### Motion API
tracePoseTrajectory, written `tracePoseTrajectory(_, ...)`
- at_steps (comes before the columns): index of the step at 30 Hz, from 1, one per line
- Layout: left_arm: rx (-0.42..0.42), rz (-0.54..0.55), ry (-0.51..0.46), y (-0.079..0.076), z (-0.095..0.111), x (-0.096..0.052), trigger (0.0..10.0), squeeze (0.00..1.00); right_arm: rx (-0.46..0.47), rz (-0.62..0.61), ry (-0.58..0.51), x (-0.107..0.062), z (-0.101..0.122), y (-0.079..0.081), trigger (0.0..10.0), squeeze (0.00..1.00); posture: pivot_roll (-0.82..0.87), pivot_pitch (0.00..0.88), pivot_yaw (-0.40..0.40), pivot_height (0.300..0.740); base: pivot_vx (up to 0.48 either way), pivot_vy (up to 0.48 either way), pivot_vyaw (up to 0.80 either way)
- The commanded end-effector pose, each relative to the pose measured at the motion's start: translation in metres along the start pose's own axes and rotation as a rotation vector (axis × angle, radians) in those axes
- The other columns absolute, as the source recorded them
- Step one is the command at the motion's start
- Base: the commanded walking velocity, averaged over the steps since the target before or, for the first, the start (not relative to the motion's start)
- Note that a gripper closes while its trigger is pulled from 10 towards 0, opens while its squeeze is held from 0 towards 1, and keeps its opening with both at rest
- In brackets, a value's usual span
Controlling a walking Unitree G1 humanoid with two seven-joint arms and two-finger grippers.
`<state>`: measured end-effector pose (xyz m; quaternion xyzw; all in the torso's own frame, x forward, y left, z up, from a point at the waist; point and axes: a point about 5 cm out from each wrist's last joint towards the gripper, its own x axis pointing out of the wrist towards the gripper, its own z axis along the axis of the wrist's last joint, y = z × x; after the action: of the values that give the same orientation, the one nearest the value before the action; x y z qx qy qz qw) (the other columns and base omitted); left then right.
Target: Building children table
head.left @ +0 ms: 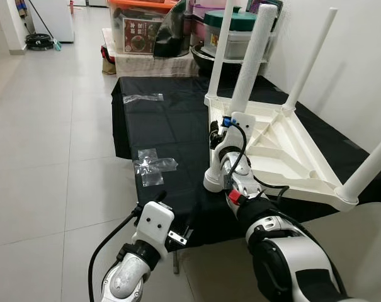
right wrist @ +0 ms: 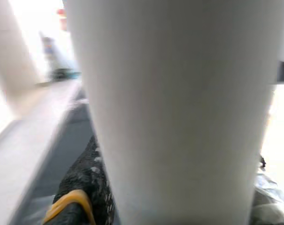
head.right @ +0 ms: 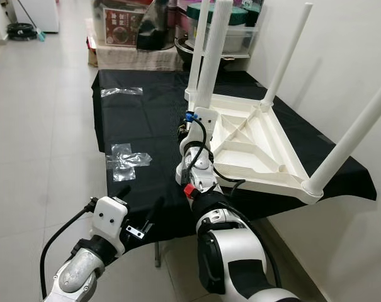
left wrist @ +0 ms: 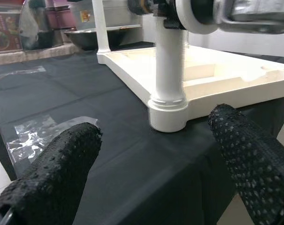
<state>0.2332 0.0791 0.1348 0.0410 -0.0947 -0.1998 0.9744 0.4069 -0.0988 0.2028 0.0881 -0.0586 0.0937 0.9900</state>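
While turned top-down on the black cloth, presents the children table with its sockets upward, so as to take legs from above; four white legs up already. In the head views: right gripper clenched round the near-left leg well above its socket, probably to seat or twist it home. Left gripper low at the near edge of the cloth, apart from the table, released and grasping nothing. Strips of clear tape flat on the cloth nearby.

In the left wrist view: two dotted pads spread wide, aimed at the base collar of that same leg, perhaps ready to steady it. Cannot tell whether the collar sits fully down.

In the right wrist view: leg surface pressed close, one pad against it, all else blurred. Far tips of two legs cut off by the frame in the head views
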Motion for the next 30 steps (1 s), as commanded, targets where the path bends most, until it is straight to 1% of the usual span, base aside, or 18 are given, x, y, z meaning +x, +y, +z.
tracePoseTrajectory(1,-0.006,-0.006,0.015,-0.003,-0.003,0.000,10.0,0.00,0.029,0.251,0.037,-0.003,-0.004,0.008,10.0,0.00,0.08,0.006,-0.134,0.740,0.000,0.000,0.00)
tracePoseTrajectory(2,-0.006,-0.005,0.014,-0.003,-0.003,0.000,10.0,0.00,0.111,0.530,0.108,-0.011,-0.006,0.002,10.0,0.00,0.08,0.004,-0.131,0.740,0.000,0.000,0.00)
tracePoseTrajectory(3,-0.006,-0.005,0.014,-0.003,-0.003,0.000,10.0,0.00,0.111,0.530,0.108,-0.011,-0.006,0.002,10.0,0.00,0.08,0.004,-0.131,0.740,0.000,0.000,0.00)
tracePoseTrajectory(6,-0.007,-0.004,0.012,-0.002,-0.003,-0.001,10.0,0.00,0.158,0.698,0.156,-0.018,-0.004,-0.007,10.0,0.00,0.08,0.003,-0.131,0.740,0.000,0.000,0.00)
tracePoseTrajectory(7,-0.007,-0.004,0.012,-0.002,-0.003,-0.001,10.0,0.00,0.158,0.698,0.156,-0.018,-0.004,-0.007,10.0,0.00,0.08,0.003,-0.131,0.740,0.000,0.000,0.00)
tracePoseTrajectory(9,-0.007,-0.005,0.011,-0.002,-0.003,-0.001,10.0,0.00,0.126,0.816,0.207,-0.023,-0.008,-0.006,10.0,0.00,0.08,0.008,-0.128,0.740,0.000,0.000,0.00)
tracePoseTrajectory(10,-0.007,-0.005,0.010,-0.002,-0.003,0.000,10.0,0.00,0.075,0.856,0.233,-0.024,-0.010,-0.003,10.0,0.00,0.09,0.006,-0.135,0.740,0.000,0.000,0.00)
tracePoseTrajectory(11,-0.007,-0.005,0.010,-0.002,-0.003,0.000,10.0,0.00,0.037,0.873,0.248,-0.025,-0.012,-0.001,10.0,0.00,0.09,0.006,-0.135,0.740,0.000,0.000,0.00)
tracePoseTrajectory(15,-0.007,-0.003,0.009,-0.002,-0.002,0.000,10.0,0.00,0.004,0.889,0.251,-0.022,-0.011,0.007,10.0,0.00,0.08,0.009,-0.135,0.740,0.000,0.000,0.00)
tracePoseTrajectory(16,-0.007,-0.003,0.009,-0.002,-0.002,0.000,10.0,0.00,0.010,0.912,0.246,-0.021,-0.009,0.014,10.0,0.00,0.08,0.012,-0.134,0.740,0.000,0.000,0.00)
tracePoseTrajectory(17,-0.008,-0.003,0.009,-0.002,-0.002,0.000,10.0,0.00,0.005,0.893,0.217,-0.014,-0.005,0.032,10.0,0.00,0.08,0.016,-0.136,0.740,0.000,0.000,0.00)
tracePoseTrajectory(18,-0.008,-0.003,0.009,-0.002,-0.002,0.000,10.0,0.00,0.005,0.886,0.210,-0.013,-0.004,0.036,10.0,0.00,0.08,0.016,-0.136,0.740,0.000,0.000,0.00)
tracePoseTrajectory(19,-0.009,-0.002,0.011,-0.002,-0.002,0.000,10.0,0.00,-0.001,0.881,0.200,-0.012,-0.004,0.040,0.0,0.00,0.08,0.017,-0.136,0.740,0.000,0.000,0.00)
tracePoseTrajectory(23,-0.009,-0.001,0.012,-0.003,-0.002,0.000,10.0,0.00,-0.028,0.844,0.177,-0.011,-0.005,0.045,0.0,0.00,0.08,0.018,-0.140,0.740,0.000,0.000,0.00)
tracePoseTrajectory(25,-0.010,0.000,0.010,-0.003,-0.002,0.000,10.0,0.00,-0.031,0.732,0.161,-0.007,-0.006,0.042,0.0,0.00,0.09,0.019,-0.142,0.740,0.000,0.000,0.00)
tracePoseTrajectory(26,-0.010,0.000,0.010,-0.003,-0.002,0.000,10.0,0.00,-0.031,0.732,0.161,-0.007,-0.006,0.042,0.0,0.00,0.09,0.019,-0.142,0.740,0.000,0.000,0.00)
tracePoseTrajectory(27,-0.011,0.001,0.010,-0.003,-0.002,0.000,10.0,0.00,-0.056,0.536,0.150,-0.001,-0.004,0.030,0.0,0.00,0.08,0.020,-0.142,0.740,0.000,0.000,0.00)
tracePoseTrajectory(30,-0.011,0.002,0.010,-0.002,-0.002,0.000,10.0,0.00,-0.064,0.493,0.148,0.001,-0.003,0.027,0.0,0.00,0.08,0.020,-0.142,0.740,0.000,0.000,0.00)
